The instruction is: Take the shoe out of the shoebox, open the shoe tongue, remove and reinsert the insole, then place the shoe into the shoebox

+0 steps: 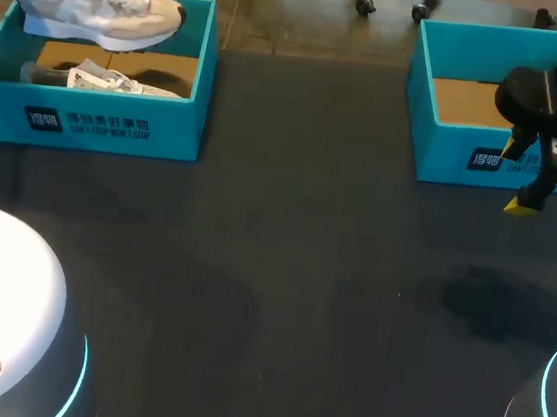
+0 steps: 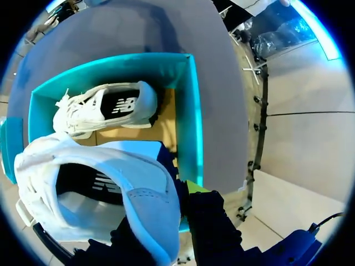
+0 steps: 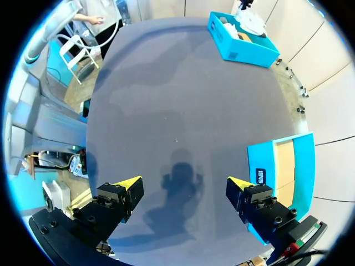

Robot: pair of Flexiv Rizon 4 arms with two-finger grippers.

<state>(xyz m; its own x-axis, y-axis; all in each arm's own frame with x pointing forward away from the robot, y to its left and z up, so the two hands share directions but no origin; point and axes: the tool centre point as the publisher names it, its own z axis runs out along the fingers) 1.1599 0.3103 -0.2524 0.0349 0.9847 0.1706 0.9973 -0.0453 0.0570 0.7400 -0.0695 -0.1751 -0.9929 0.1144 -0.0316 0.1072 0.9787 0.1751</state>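
White mesh sneaker: held by left fingers above far-left teal cardboard shoebox
Right fingers: wide, empty

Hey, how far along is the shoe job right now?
Done: one white lace-up sneaker is held clear above the left teal cardboard shoebox, where a second sneaker lies. In hand: the left end effector grips its heel; the right end effector hangs open, empty. Left: boxing the shoe.
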